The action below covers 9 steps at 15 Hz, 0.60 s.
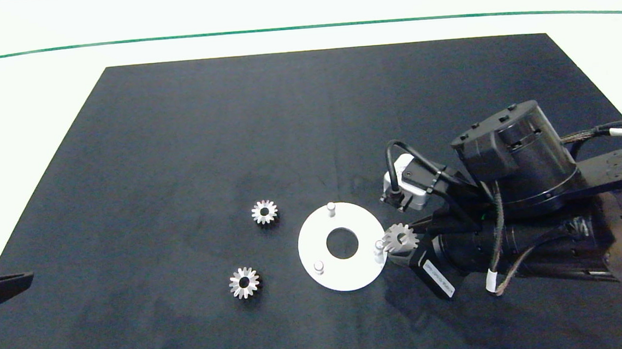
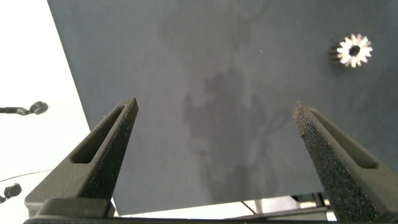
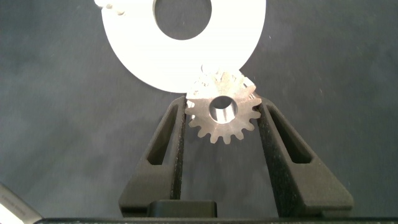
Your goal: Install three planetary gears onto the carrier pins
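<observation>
The right gripper pinches a toothed silver gear, beside the white disc's nearest pin; the left gripper hangs spread.

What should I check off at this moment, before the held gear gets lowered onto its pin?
1. Grip: right gripper holds one planetary gear between its fingers: ok.
2. Gear bore visible and unobstructed: ok.
3. Bore over the nearest carrier pin: gear sits beside the pin, at the white disc's edge: not ok.
4. All three pins bare: ok.
5. The other two gears lie on the black mat, apart from the disc: ok.
6. Left gripper open, away at the mat's left edge: ok.
</observation>
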Motion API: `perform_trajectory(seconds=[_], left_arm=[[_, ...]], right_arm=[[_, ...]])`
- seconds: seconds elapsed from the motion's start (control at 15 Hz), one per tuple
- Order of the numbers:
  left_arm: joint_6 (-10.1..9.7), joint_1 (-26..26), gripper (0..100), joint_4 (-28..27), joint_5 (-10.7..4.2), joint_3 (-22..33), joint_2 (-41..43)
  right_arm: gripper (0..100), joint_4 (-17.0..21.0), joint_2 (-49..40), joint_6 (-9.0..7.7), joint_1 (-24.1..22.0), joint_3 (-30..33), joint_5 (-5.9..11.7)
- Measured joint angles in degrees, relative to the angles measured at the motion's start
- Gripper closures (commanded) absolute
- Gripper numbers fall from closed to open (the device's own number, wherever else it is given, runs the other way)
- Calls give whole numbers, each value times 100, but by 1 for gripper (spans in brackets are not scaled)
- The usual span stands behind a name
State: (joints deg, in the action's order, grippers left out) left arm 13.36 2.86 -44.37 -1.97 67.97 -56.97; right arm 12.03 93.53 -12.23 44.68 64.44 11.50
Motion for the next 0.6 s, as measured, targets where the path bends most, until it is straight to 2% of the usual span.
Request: perform_trajectory(seconds=[0.6], left_arm=[[2, 29, 0, -20, -2, -4, 0]], right_arm=[[90, 0, 443, 85, 5, 273, -4]])
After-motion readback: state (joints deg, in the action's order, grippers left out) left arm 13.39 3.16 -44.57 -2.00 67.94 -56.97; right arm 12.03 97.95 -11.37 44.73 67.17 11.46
